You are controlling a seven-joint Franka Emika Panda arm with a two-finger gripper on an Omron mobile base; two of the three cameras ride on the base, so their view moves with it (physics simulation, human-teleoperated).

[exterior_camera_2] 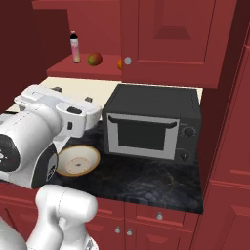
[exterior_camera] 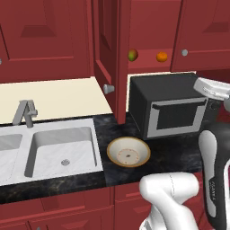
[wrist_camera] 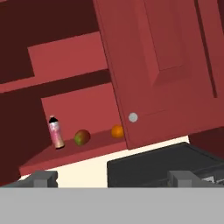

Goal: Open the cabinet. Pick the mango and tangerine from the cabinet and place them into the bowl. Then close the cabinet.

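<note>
The cabinet (exterior_camera: 152,27) has its left door (exterior_camera: 105,45) swung open and its right door (wrist_camera: 166,65) shut. On the red shelf lie the mango (exterior_camera: 132,55) (wrist_camera: 82,137) and, to its right, the tangerine (exterior_camera: 161,56) (wrist_camera: 117,131). In the right base view the mango (exterior_camera_2: 94,59) shows whole, and the tangerine (exterior_camera_2: 119,64) is half hidden by the shut door. The bowl (exterior_camera: 128,152) (exterior_camera_2: 77,160) sits empty on the dark counter below. My gripper (wrist_camera: 113,177) (exterior_camera_2: 72,95) is open and holds nothing. It hangs well short of the shelf, above the counter, pointing up at the fruit.
A pink bottle (wrist_camera: 55,132) (exterior_camera_2: 75,48) stands left of the mango. A black microwave (exterior_camera: 166,108) (exterior_camera_2: 151,122) sits under the shelf, right of the bowl. A white sink (exterior_camera: 63,150) with a faucet (exterior_camera: 26,112) lies at the left.
</note>
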